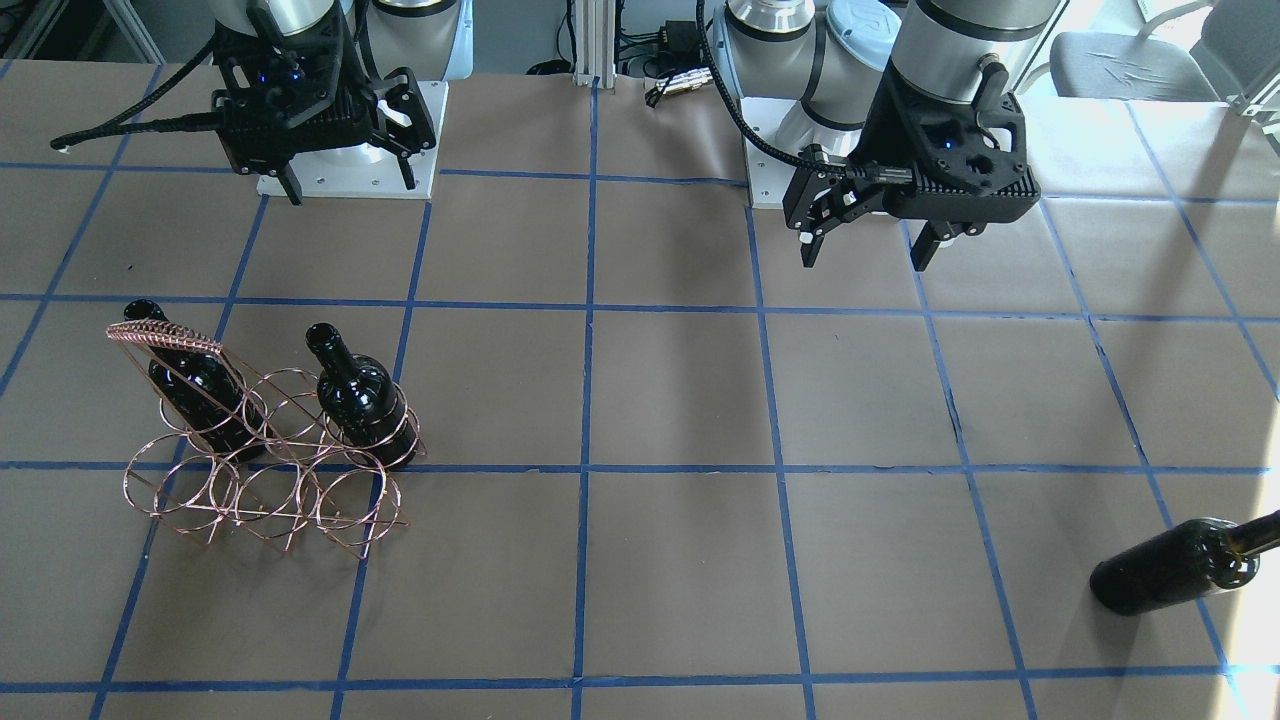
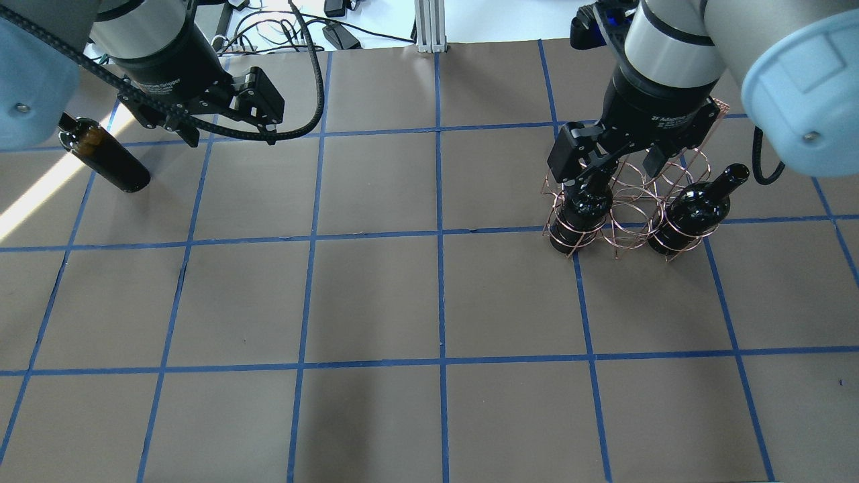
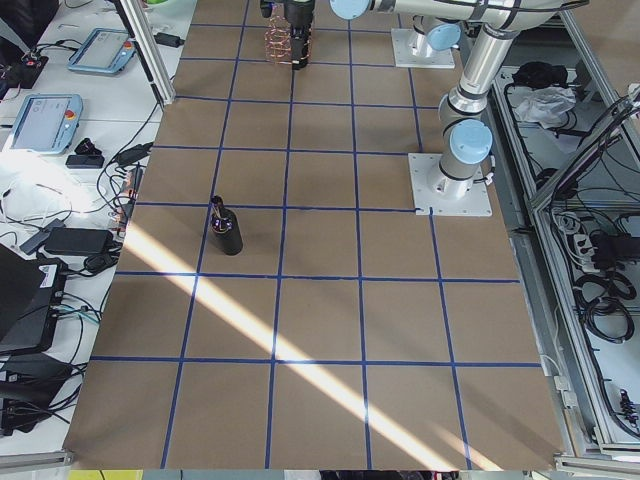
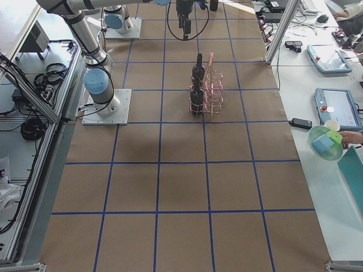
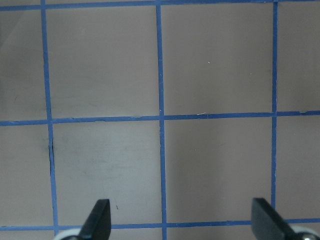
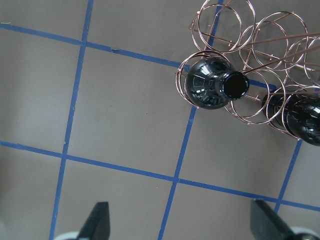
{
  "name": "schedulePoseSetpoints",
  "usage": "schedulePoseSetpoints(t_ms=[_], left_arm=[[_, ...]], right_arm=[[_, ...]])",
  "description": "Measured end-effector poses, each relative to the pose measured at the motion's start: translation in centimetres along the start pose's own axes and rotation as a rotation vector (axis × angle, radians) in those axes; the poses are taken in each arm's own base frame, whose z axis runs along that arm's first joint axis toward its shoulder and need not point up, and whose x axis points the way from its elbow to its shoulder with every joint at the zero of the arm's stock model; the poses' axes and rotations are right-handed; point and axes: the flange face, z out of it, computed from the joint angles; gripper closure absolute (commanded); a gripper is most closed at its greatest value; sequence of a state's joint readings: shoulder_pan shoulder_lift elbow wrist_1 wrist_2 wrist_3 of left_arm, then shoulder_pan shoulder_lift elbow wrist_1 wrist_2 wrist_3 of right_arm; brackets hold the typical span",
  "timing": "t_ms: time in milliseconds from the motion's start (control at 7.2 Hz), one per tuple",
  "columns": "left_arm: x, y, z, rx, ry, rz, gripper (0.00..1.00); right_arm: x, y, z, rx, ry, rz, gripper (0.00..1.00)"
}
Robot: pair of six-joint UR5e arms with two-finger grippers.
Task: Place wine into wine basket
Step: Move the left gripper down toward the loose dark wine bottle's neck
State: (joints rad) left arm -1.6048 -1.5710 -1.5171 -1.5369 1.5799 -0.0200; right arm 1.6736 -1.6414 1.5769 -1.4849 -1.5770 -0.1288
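The copper wire wine basket (image 1: 160, 336) stands on the robot's right side of the table, with two dark wine bottles (image 1: 365, 405) (image 1: 205, 395) upright in its rings. A third dark bottle (image 1: 1170, 572) stands alone on the robot's left side, and shows in the overhead view (image 2: 107, 155) too. My right gripper (image 2: 607, 171) is open and empty, high above the basket (image 2: 631, 194); its wrist view looks down on one bottle's mouth (image 6: 235, 85). My left gripper (image 1: 864, 262) is open and empty, in the air, apart from the lone bottle.
The table is brown paper with a blue tape grid (image 2: 439, 235). The arm bases (image 1: 345, 180) stand at the robot's edge. A bench with tablets and cables runs along the table's side opposite the robot.
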Motion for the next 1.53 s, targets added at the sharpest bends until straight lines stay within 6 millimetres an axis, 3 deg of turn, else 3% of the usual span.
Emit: schedulePoseSetpoints(t_ms=[417, 694, 833, 1250, 1528], left_arm=[[-0.5, 0.0, -0.2, 0.003, -0.004, -0.009, 0.0], [-2.4, -0.5, -0.7, 0.01, -0.01, -0.038, 0.0], [-5.1, -1.1, -0.8, 0.01, -0.014, -0.065, 0.0], [-17.9, -2.3, 0.5, -0.02, -0.029, -0.02, 0.0], [-26.7, -2.9, 2.8, -0.039, -0.029, 0.099, 0.0]], right_arm=[[0.0, 0.0, 0.0, 0.0, -0.001, 0.001, 0.0], [0.0, 0.0, 0.0, 0.0, -0.002, 0.0, 0.0], [0.0, 0.0, 0.0, 0.0, -0.002, 0.0, 0.0], [0.0, 0.0, 0.0, 0.0, -0.002, 0.001, 0.0], [0.0, 0.0, 0.0, 0.0, -0.002, 0.001, 0.0]])
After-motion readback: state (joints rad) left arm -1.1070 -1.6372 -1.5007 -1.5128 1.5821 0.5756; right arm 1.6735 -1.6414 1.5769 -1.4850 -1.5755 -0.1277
